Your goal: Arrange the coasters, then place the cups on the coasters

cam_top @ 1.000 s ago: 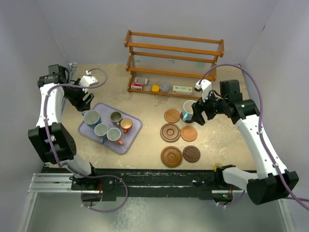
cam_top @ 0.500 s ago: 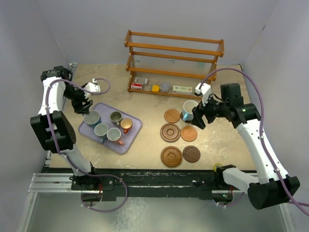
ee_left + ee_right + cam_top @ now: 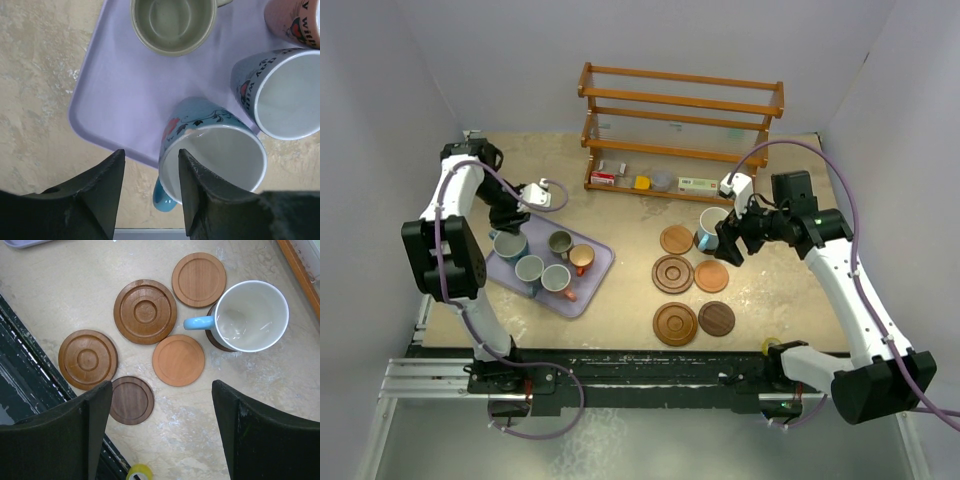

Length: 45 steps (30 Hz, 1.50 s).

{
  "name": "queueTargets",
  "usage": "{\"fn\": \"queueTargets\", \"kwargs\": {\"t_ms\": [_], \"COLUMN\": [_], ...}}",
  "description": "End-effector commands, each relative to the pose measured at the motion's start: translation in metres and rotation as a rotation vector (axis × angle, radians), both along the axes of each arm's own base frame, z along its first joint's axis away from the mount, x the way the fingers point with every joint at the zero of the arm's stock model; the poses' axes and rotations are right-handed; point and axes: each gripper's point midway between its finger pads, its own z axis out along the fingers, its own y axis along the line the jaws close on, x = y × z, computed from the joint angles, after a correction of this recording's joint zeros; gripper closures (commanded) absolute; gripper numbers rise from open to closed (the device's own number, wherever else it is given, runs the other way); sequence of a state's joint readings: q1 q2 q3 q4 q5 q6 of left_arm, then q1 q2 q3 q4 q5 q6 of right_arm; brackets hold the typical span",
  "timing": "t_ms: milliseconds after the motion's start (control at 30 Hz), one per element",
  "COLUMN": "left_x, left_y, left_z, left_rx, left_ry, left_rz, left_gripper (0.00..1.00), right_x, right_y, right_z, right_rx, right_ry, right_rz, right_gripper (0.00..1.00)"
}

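A lavender tray [image 3: 590, 287] holds several cups. My left gripper [image 3: 150, 155] is open and straddles the rim of a pale blue cup [image 3: 225, 155] at the tray's edge. One finger is inside the cup; the other stands outside, with a gap to the wall. A grey-green cup [image 3: 172, 22] and another pale blue cup [image 3: 285, 95] stand beside it. My right gripper [image 3: 161, 385] hangs open over the coasters. A pale blue cup [image 3: 250, 315] stands free on a dark coaster [image 3: 212, 342]. Light coasters [image 3: 199, 279] [image 3: 178, 360], grooved coasters [image 3: 145, 311] [image 3: 88, 359] and a dark coaster [image 3: 131, 400] lie bare.
A wooden rack [image 3: 680, 110] stands at the back with small boxes [image 3: 603, 178] on its lowest shelf. A yellow tape roll [image 3: 139, 472] lies by the black rail [image 3: 640, 365] along the near edge. Grey walls close in both sides.
My left gripper has swung right over the tray and its jaws have narrowed around the pale blue cup's rim. The right gripper has barely moved and stays open beside the set-down cup.
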State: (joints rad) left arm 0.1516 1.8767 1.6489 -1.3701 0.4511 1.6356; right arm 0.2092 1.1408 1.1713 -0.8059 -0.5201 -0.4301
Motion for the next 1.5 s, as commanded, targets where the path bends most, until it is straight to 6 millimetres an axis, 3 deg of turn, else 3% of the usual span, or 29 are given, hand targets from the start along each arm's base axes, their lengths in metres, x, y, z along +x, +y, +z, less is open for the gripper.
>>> {"fn": "queueTargets", "kwargs": {"t_ms": [0,567,767,967,1200,1467], "left_x": [0.003,-0.011,-0.014,-0.021,-0.027,-0.007], "left_y": [-0.001,0.002,0.004,0.009,0.024,0.032], "left_z": [-0.004,-0.029,-0.034,-0.026,0.001,0.072], "left_rx": [0.069,0.112,0.122,0.152,0.248,0.288], "left_ry": [-0.018,0.067,0.088,0.096,0.059,-0.175], "left_rz": [-0.082,-0.13,-0.121,-0.118,-0.069,0.173], "left_gripper": [0.58,0.72,0.82,0.95,0.97,0.97], "right_x": [0.0,0.0,0.001,0.001,0.001,0.017], "right_y": [0.005,0.005,0.004,0.005,0.008,0.014], "right_z": [0.003,-0.003,-0.004,-0.005,-0.001,0.024], "right_rx": [0.022,0.013,0.009,0.012,0.03,0.081], "right_ry": [-0.016,0.008,0.009,0.014,0.009,-0.049], "right_rz": [0.03,0.033,0.032,0.033,0.04,-0.01], "right_gripper": [0.18,0.21,0.21,0.22,0.22,0.22]}}
